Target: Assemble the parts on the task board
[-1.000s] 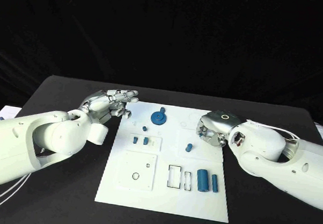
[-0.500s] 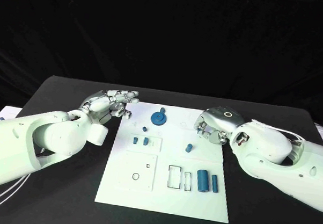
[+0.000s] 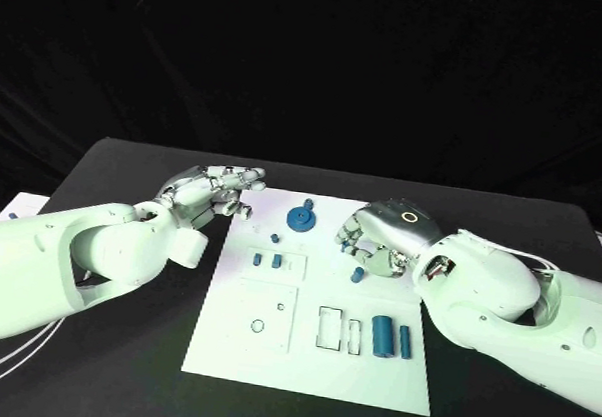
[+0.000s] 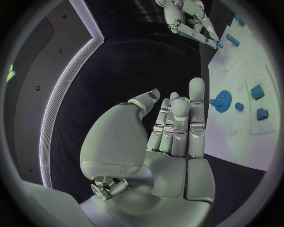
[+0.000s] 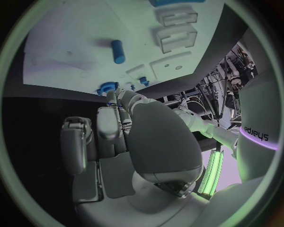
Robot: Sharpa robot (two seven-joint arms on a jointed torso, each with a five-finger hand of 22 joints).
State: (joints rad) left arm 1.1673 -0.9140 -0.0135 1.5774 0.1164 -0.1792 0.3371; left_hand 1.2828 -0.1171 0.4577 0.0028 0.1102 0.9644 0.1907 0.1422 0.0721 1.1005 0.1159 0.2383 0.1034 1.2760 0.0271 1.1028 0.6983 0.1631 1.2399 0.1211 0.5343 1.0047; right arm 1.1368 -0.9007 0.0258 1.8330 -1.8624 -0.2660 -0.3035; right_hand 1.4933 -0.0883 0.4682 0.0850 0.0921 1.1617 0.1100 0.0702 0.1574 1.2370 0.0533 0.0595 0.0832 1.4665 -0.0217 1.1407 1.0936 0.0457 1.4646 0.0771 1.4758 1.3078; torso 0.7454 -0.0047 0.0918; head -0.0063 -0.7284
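Black table [image 3: 132,166], right hand [image 3: 378,239] now further over task board [image 3: 306,370], fingers curled, likely holding a small blue part; left hand's fingers apart, empty.

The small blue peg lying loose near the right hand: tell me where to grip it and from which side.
Grip the small blue peg across its middle, coming from above. It stands upright on the task board, so its rounded sides are free for opposed fingers. The right hand, just beyond it, seems best placed.

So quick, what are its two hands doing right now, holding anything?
Left hand: open, fingers straight, holding nothing, beside the task board.
Right hand: over the board above a small blue part; fingers curled, likely holding another.
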